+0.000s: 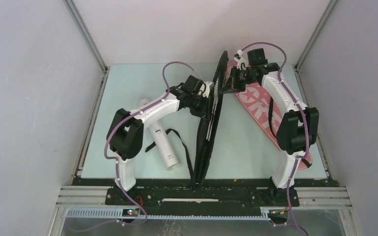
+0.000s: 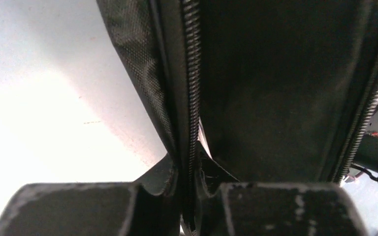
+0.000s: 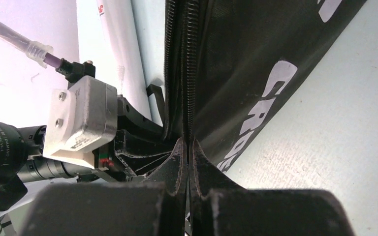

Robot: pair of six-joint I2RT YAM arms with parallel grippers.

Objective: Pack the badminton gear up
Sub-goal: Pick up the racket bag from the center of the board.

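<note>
Toward the left side of the bench [image 1: 246, 157] the long white tube [image 1: 165, 142] lies flat, running from mid-bench down to the near edge, partly under the left arm. A black strap [image 1: 181, 140] curls on the surface just beside it, on its right.

The left pincer [image 1: 204, 105] reaches in from the left to the black "CROSSWAY" racket cover [image 1: 206, 142]. Seen from its wrist, the pincer [image 2: 189, 167] has its fingers drawn in close on either side of the cover's [image 2: 275, 73] zip edge, pinching it.

The cover stands on edge in the middle of the bench. Its narrow end is at the near edge and its broad end is raised toward the far edge.

From the right, the right pincer [image 1: 226, 88] meets the cover's upper part. Its wrist view shows that pincer [image 3: 187, 147] clamped tight on the zipped seam, with the white lettering [image 3: 256, 98] on the fabric beside it and the tube [image 3: 123, 59] beyond.

The pink "SPORT" racket cover [image 1: 263, 110] lies flat along the right side of the bench. It runs from the far edge toward the near right corner, under the right arm.
</note>
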